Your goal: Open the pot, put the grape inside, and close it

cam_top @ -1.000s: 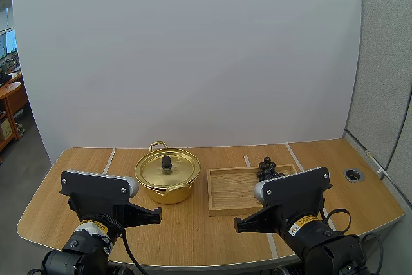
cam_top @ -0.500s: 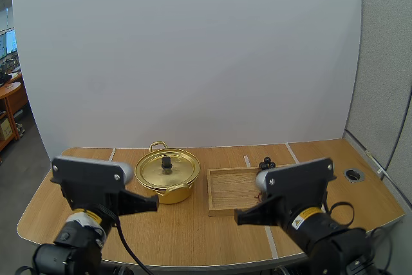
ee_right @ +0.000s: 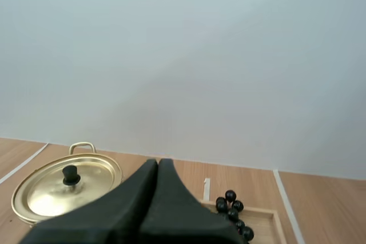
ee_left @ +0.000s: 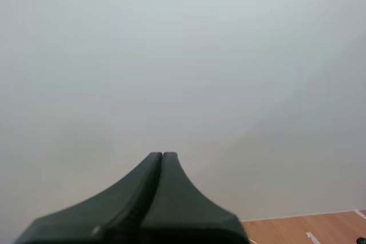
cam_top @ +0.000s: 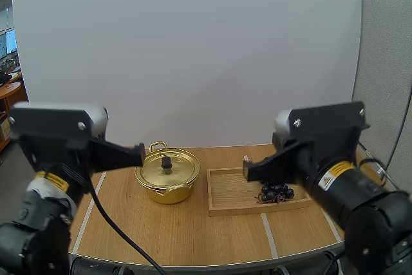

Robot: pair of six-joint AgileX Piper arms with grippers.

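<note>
Left gripper (ee_left: pixel 162 155) and right gripper (ee_right: pixel 158 162) are both seen closed on nothing, each pair of fingers pressed together as one dark wedge, held above the table (cam_top: pixel 174 233). On the table, the pot (cam_top: pixel 168 193) is shown with its lid (cam_top: pixel 154 172) seated. The grapes (cam_top: pixel 275 192) are laid in the wooden tray (cam_top: pixel 228 192), just beside the pot.

2 black arms (cam_top: pixel 368 218), yellow warning labels (cam_top: pixel 333 176)

Gold pot (cam_top: pixel 167 175) (black knob (cam_top: pixel 166 161)), dark grapes (cam_top: pixel 275 192), light-wood tray (cam_top: pixel 232 191)
</note>
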